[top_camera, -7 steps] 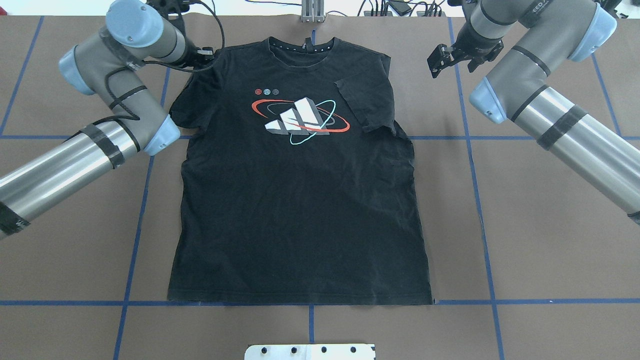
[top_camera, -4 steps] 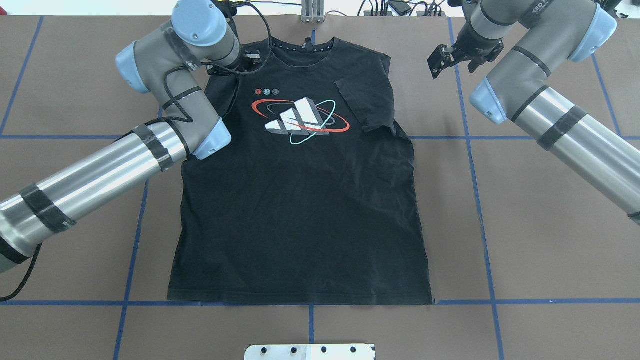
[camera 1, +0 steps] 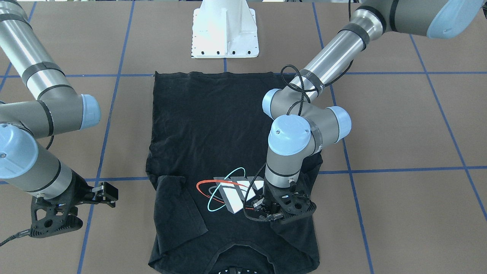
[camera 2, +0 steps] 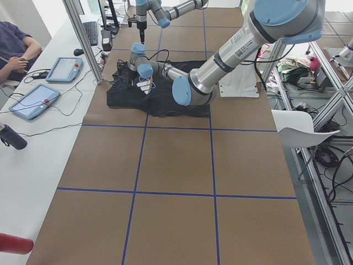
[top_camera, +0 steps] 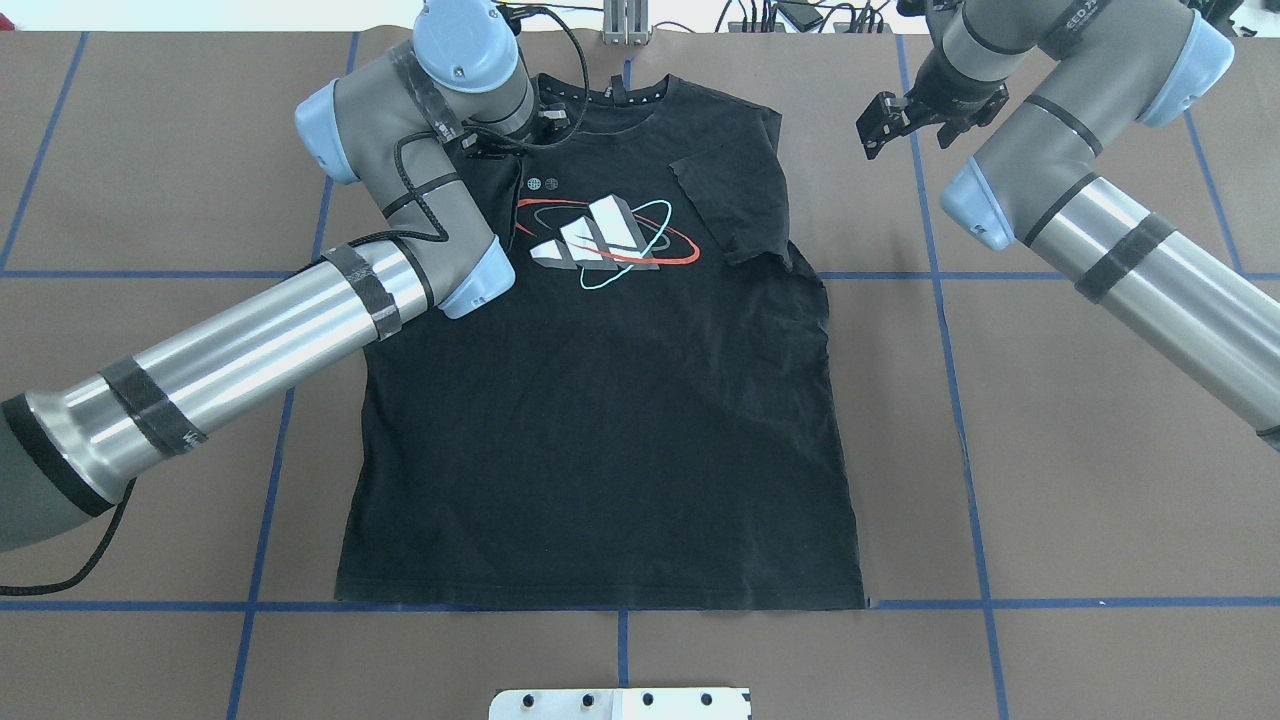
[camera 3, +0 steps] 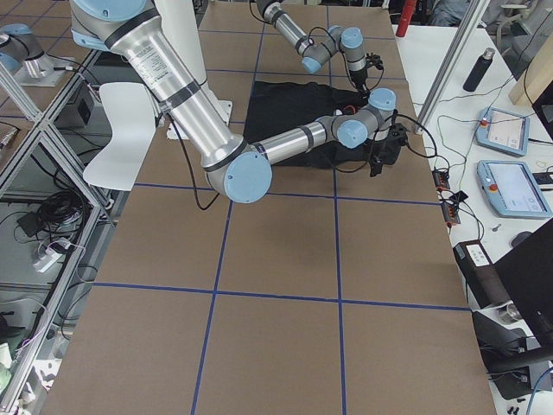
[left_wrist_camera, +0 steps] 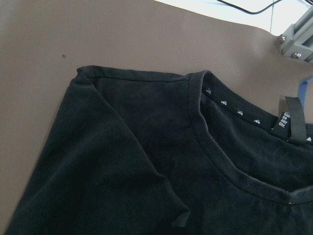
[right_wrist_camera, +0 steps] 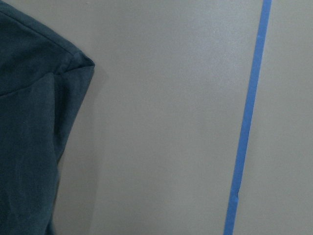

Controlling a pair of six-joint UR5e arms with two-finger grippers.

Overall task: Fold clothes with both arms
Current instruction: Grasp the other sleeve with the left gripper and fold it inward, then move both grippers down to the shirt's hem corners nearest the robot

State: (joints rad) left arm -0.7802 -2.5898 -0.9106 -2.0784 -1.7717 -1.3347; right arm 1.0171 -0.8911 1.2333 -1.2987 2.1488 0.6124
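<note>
- The table (top_camera: 1100, 500): brown top, gridded with blue tape, and everything is on it.
- The T-shirt (top_camera: 600, 430) lies flat and face up mid-table, hem toward the robot, neck at the far edge.
- The left arm (top_camera: 260, 340) reaches in low across the shirt's left shoulder, its elbow bent over the chest and its black cable looping above the fabric.
- The right arm (top_camera: 1120, 250) is parked wide, clear of the cloth, with its wrist over bare table beside the shirt's right shoulder.
- The white base (camera 1: 224, 30) sits just behind the hem.
- The right sleeve (top_camera: 725, 205) is folded inward and lies on the chest.
- The graphic (top_camera: 600, 240) of white blocks with red and teal rings shows between that sleeve and the left arm.
- The left gripper (camera 1: 283, 213) points down over the chest next to the graphic. Its fingers are hidden under its own body, so I cannot tell if it is clenched or released.
- The right gripper (top_camera: 872, 125) hovers near the shoulder seam with nothing in it. Whether the fingers are parted, I cannot tell.
- The collar (top_camera: 610, 95) lies open and flat, with its inner print showing.
</note>
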